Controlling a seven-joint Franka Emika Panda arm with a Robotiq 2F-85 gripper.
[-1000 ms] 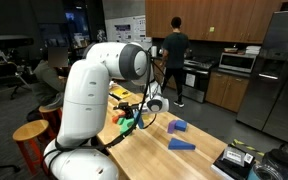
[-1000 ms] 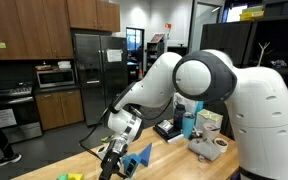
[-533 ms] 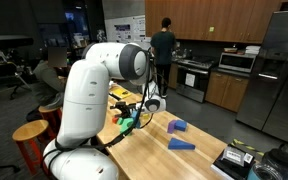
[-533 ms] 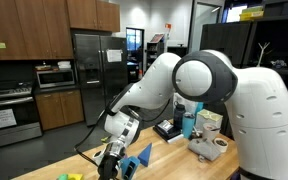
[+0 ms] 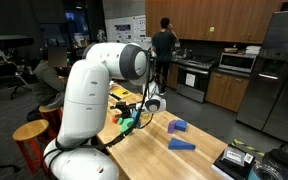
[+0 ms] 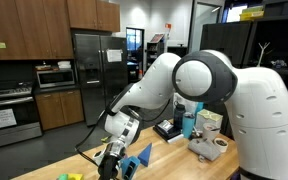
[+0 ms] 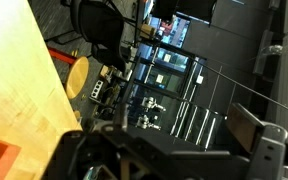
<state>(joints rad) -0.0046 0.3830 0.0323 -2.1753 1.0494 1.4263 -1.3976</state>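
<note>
**Over the table's left end: tool spread wide, nothing picked up**

Well above the wooden table (image 5: 184, 128), the tool (image 5: 130, 122) hangs with its jaws wide apart and nothing between them. In an exterior view a small blue block (image 6: 141, 158) appears just beside the tool, close enough that I can't tell whether they touch. By my reading the work stands at its opening step: the tool is held well above the table, no grip made, everything left to do.

Two more blue blocks lie further along the table: one (image 5: 178, 126) near the middle, a flatter one (image 5: 182, 144) closer to the near edge, both well apart from the tool. An orange piece (image 5: 118, 116) rests below it.

Room to move: bare wood stretches right of the tool. The table's edge runs close behind it, with wooden stools (image 5: 31, 132) beyond. A black tray (image 5: 234, 160) crowds the right end. A person (image 5: 164, 48) stands far back in the kitchen, well clear.
</note>
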